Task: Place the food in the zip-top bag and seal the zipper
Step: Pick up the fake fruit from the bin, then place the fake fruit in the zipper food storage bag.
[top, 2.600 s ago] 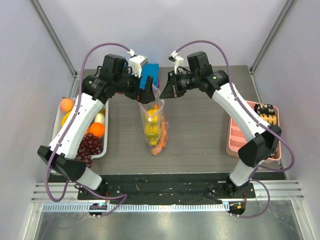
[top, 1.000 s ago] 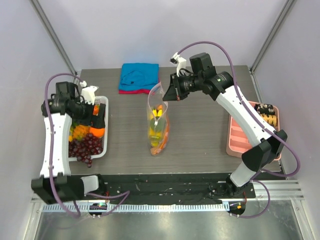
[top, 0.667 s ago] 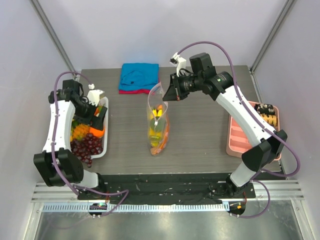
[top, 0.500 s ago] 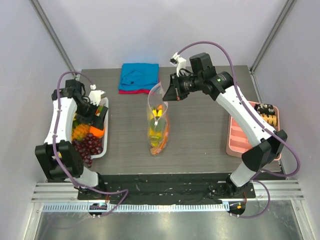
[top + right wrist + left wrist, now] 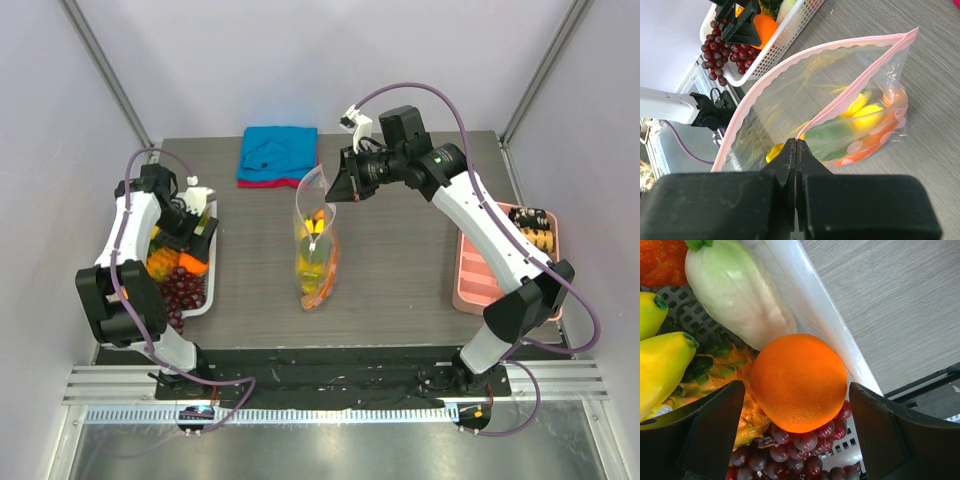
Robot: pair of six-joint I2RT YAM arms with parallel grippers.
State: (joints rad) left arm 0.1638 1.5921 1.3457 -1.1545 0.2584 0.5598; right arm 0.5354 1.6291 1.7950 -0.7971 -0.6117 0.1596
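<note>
The zip-top bag (image 5: 315, 250) stands mid-table with yellow, green and orange food inside. My right gripper (image 5: 340, 186) is shut on the bag's pink zipper strip (image 5: 860, 80) and holds the mouth open; its jaws (image 5: 796, 142) pinch one lip. My left gripper (image 5: 196, 236) hangs over the white basket (image 5: 207, 300). It is open, with a finger on either side of a round orange (image 5: 797, 382) and a gap on both sides. Under the orange lie dark purple grapes (image 5: 795, 455). Yellow banana pieces (image 5: 660, 365) and a pale vegetable (image 5: 737, 292) lie beside it.
A folded blue-and-red cloth (image 5: 278, 155) lies at the back of the table. A pink compartment tray (image 5: 480, 275) with dark brown-and-tan pieces (image 5: 530, 228) sits at the right edge. The basket rim (image 5: 815, 300) runs close to my left gripper's right finger.
My left gripper left the bag's mouth, swung over to the basket and settled around the orange, its jaws narrowing a little. The right arm and the bag have not moved.
</note>
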